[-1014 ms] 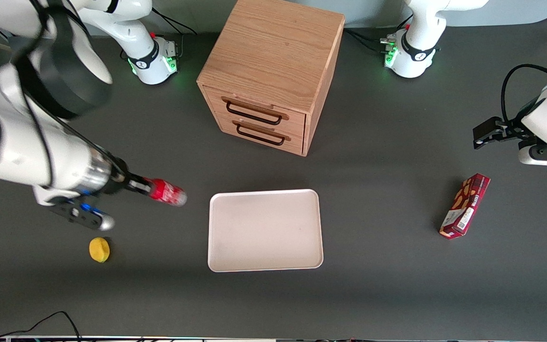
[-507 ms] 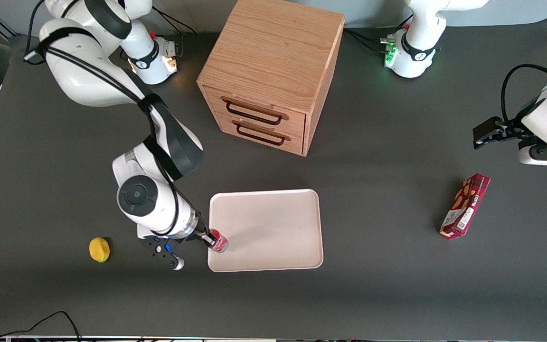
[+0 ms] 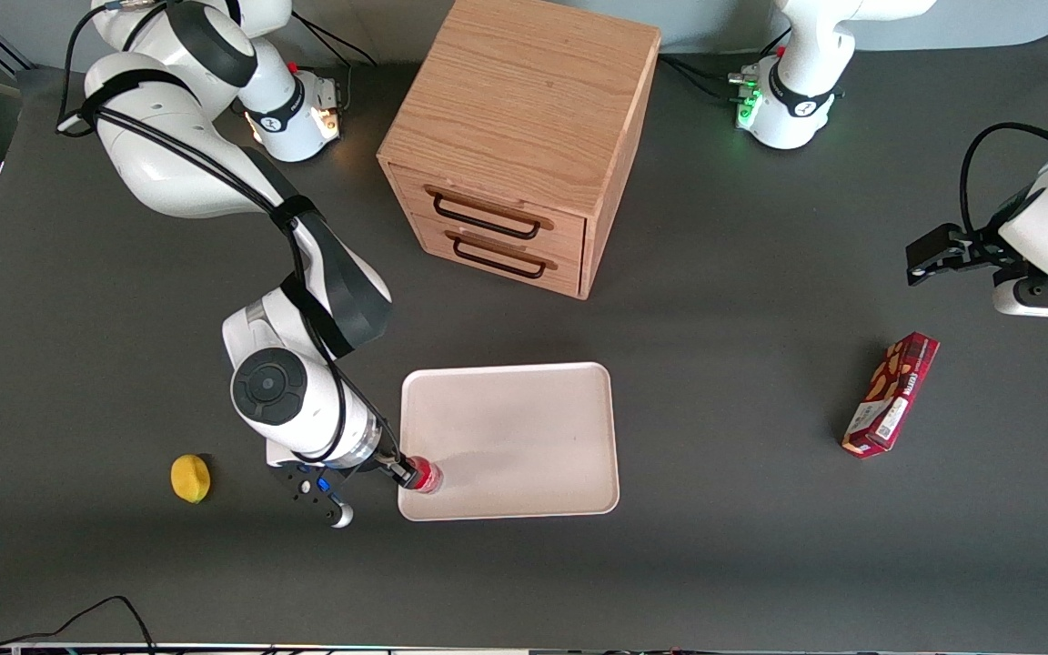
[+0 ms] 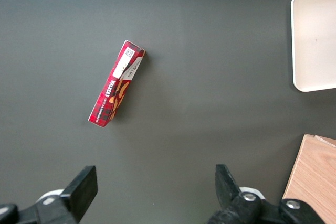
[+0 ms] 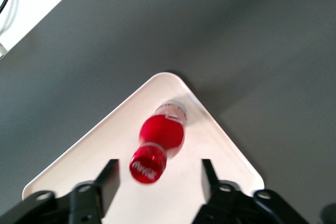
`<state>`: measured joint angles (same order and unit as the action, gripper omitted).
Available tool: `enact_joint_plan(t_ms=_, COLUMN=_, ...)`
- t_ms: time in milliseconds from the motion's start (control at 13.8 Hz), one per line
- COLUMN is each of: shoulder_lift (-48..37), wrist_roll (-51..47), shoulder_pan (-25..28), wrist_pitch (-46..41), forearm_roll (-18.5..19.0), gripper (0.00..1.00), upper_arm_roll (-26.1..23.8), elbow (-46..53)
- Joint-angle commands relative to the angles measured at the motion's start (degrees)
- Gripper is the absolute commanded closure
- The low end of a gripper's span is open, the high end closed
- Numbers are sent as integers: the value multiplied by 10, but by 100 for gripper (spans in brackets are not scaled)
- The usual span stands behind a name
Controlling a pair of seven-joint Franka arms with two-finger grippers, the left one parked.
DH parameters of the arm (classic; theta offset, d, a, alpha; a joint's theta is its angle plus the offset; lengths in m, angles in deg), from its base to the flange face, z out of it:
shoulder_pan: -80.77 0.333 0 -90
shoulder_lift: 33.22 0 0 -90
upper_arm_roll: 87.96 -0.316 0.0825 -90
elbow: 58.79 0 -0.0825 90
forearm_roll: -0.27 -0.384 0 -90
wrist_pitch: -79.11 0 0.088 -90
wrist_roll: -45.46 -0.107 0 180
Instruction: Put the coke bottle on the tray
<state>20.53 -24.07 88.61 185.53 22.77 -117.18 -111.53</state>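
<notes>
The coke bottle [image 3: 422,476], small and red with a red cap, stands on the cream-white tray [image 3: 524,437], in the tray's corner nearest the front camera at the working arm's end. My right gripper [image 3: 402,471] is right above it. In the right wrist view the bottle [image 5: 163,135] stands close to the tray's rounded corner [image 5: 105,140]. The gripper [image 5: 158,169] is open. Its fingers [image 5: 109,176] stand wide on either side of the red cap and do not touch it.
A wooden two-drawer cabinet [image 3: 515,146] stands farther from the front camera than the tray. A yellow lemon-like object [image 3: 190,478] lies toward the working arm's end. A dark-red snack box [image 3: 891,393] lies toward the parked arm's end and also shows in the left wrist view [image 4: 116,82].
The right arm swung from beside the tray to its near corner, carrying the bottle. The bottle came down and now stands on the tray.
</notes>
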Motion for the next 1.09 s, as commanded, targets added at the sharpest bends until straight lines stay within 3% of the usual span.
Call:
enact_joint_plan(t_ms=0, shoulder_lift=-48, wrist_roll=10, shoulder_pan=-19, wrist_pitch=-81, forearm_roll=17, gripper=0, upper_arm_roll=-36, elbow=5)
enact_joint_plan(t_ms=217, shoulder_lift=-156, wrist_roll=139, shoulder_pan=-50, wrist_pitch=-252, forearm_roll=4, gripper=0, upper_arm_roll=-64, elbow=3)
enact_joint_plan(t_ms=362, shoulder_lift=-233, wrist_roll=241, shoulder_pan=-89, wrist_pitch=-361, forearm_roll=-67, gripper=0, upper_arm_roll=-58, elbow=-5)
enact_joint_plan(t_ms=507, shoulder_lift=-325, wrist_roll=324, shoulder_pan=-110, wrist_pitch=-401, forearm_roll=-123, gripper=0, upper_arm_roll=-3, elbow=-63)
enact_joint_plan(t_ms=725, shoulder_lift=-479, wrist_roll=466, shoulder_pan=-109, wrist_pitch=-380, forearm_roll=-243, gripper=0, upper_arm_roll=163, elbow=-222)
enact_joint_plan(t_ms=1014, shoulder_lift=-665, wrist_roll=536, shoulder_pan=-109, wrist_pitch=-242, forearm_roll=-253, gripper=0, upper_arm_roll=218, elbow=-508)
